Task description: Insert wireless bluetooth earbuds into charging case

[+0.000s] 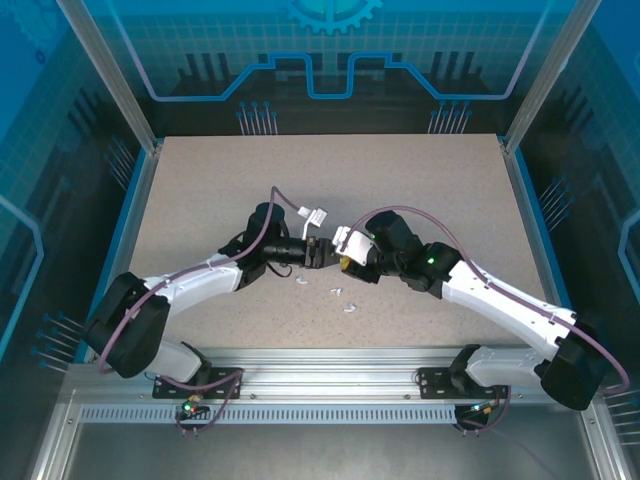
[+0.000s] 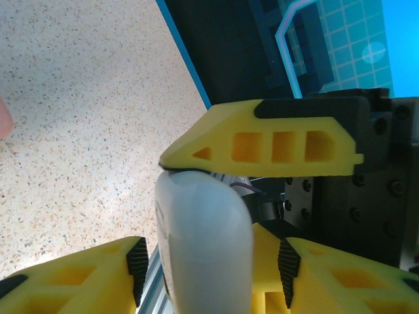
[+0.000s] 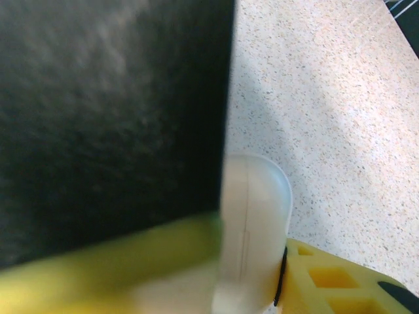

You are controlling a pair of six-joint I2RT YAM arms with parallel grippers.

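The desk (image 1: 200, 190) carries both arms to its middle, where they meet nose to nose, the left arm (image 1: 200, 280) reaching in from one side and the right arm (image 1: 500, 295) from the other. The right fingers (image 1: 345, 258) are clenched on the charging case (image 2: 203, 242) and hold it clear of the desk, one finger across its rounded end and the other along its flank. The left fingers (image 1: 320, 253) straddle the same case from the opposite side. One pad sits right at the shell and the other shows a sliver of space, so I cannot tell whether they are gripping yet.

From the left wrist, the case's long axis runs straight out between the left fingers, toward the right arm's finger capping it. Its seam shows from the right wrist as a thin unbroken line, so the lid looks closed.

The earbuds (image 1: 337, 292) lie loose on the desk, on the side toward the arm bases, just below the meeting point and apart from both sets of fingers. They are about equally near either arm. My reading is that the lid must be opened first, and the left fingers are placed for that.
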